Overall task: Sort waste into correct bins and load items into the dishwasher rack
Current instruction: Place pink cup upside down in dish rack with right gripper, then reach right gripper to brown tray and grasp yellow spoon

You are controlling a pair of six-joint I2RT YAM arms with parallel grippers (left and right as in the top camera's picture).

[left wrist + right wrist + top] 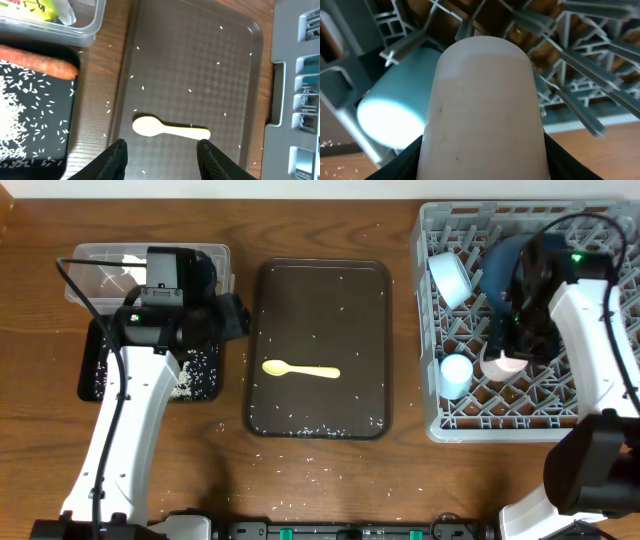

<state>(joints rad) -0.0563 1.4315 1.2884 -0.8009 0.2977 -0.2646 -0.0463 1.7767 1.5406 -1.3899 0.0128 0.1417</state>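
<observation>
Left end effector (161, 150): jaws open, nothing between them. It hangs over the left edge of the brown serving tray (320, 300), mid-worktop (330, 220).

Yellow spoon (300, 370): lies flat on the serving tray, bowl end to the left, just beyond the open fingers in the left wrist view. Loose rice grains are scattered across the tray around it.

Black tray (92, 360), left side: holds a heap of rice (10, 115) and the carrot stick (37, 62) along its far edge. The clear tub (100, 265) sits just beyond it, with a yellow-green wrapper (47, 10) inside.

Right end effector (481, 150): closed on the pink cup (482, 100), fingers flanking its sides, over the near-middle of the dishwasher rack (470, 420).

Rack contents: blue cup (455, 373) just left of the pink cup, standing among the pegs. White bowl (452, 277) tilted at far left. Dark-blue bowl (500, 265) beside it, partly hidden by the right arm.
</observation>
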